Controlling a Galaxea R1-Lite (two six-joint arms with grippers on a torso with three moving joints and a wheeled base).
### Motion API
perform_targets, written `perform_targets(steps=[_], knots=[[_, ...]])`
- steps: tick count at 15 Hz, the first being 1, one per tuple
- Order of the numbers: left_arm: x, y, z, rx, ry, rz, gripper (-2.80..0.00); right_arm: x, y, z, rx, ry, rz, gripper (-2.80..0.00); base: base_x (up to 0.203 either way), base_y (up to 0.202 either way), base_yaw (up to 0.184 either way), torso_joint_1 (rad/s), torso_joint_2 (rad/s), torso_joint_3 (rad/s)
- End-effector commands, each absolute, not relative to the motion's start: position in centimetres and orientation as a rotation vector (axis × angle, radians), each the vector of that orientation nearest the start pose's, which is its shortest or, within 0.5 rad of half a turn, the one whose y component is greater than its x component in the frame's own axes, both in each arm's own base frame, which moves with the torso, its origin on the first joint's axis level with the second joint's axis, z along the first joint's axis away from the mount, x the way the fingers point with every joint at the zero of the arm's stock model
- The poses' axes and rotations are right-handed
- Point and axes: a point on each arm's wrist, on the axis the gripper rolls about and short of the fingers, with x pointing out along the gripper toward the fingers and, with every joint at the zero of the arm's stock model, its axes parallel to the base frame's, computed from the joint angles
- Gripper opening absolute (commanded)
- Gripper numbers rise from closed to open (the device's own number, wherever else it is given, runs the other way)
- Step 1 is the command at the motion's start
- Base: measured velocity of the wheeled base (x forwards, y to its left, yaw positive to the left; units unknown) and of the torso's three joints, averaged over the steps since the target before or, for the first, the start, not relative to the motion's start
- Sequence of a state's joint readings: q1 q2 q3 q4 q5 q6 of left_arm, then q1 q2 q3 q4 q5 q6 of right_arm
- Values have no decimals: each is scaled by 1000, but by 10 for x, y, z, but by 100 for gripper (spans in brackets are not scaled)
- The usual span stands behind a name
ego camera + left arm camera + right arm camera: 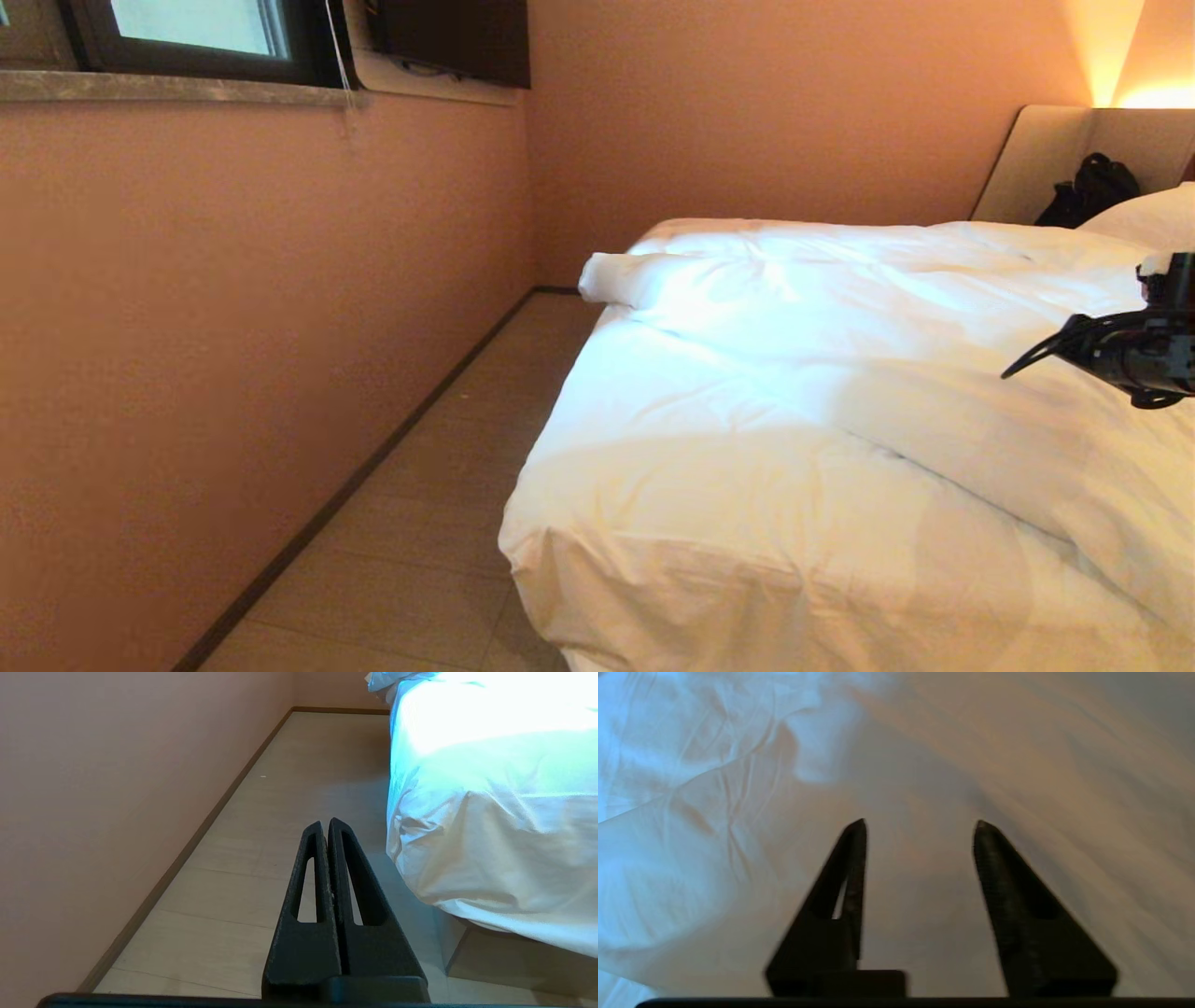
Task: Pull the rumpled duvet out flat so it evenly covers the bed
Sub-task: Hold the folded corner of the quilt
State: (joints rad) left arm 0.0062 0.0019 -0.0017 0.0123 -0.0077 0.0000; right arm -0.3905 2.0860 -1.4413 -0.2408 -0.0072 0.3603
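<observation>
Nearest to the robot, the left gripper (325,823) hangs low beside the bed's near corner, pointed along the floor (439,523) between the wall (233,327) and the mattress, its two fingers pressed together with nothing between them. It looks parked.

The near corner of the bed (455,940) is wrapped in white cloth that drops over the side with a few creases. Whether that drape is the duvet or the sheet underneath, I cannot say from here.

Further in, the right gripper (920,828) reaches over the bed from the right side, its jaws apart and empty, hovering above wrinkled white fabric without touching it as far as I can tell. In the head view only its dark body and curved fingers show at the right edge.

Beyond it the duvet (840,317) lies puffy and uneven across the middle and far part of the mattress, with a ridge running diagonally and one corner rolled into a thick bundle (621,278) that sticks out toward the wall side. At the far end sit a pillow (1144,219), the headboard (1036,159) and a dark bag (1088,191).

My guess is that the arm is coming in for a grasp rather than pulling. The next move calls for lowering the open jaws onto a fold, pinching enough thick cloth to hold, then drawing it outward. The rolled corner by the wall looks like the part most in need of unfolding.
</observation>
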Motion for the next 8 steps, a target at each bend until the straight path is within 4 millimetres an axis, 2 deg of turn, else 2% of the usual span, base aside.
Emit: perform_targets(steps=[1,8], knots=[[-23,0,75,0,12,0,-280,398,-168,169,438,339,-473,0,0,0,0,0,0,0],[-23,0,75,0,12,-1,-280,414,-190,126,459,411,-515,0,0,0,0,0,0,0]])
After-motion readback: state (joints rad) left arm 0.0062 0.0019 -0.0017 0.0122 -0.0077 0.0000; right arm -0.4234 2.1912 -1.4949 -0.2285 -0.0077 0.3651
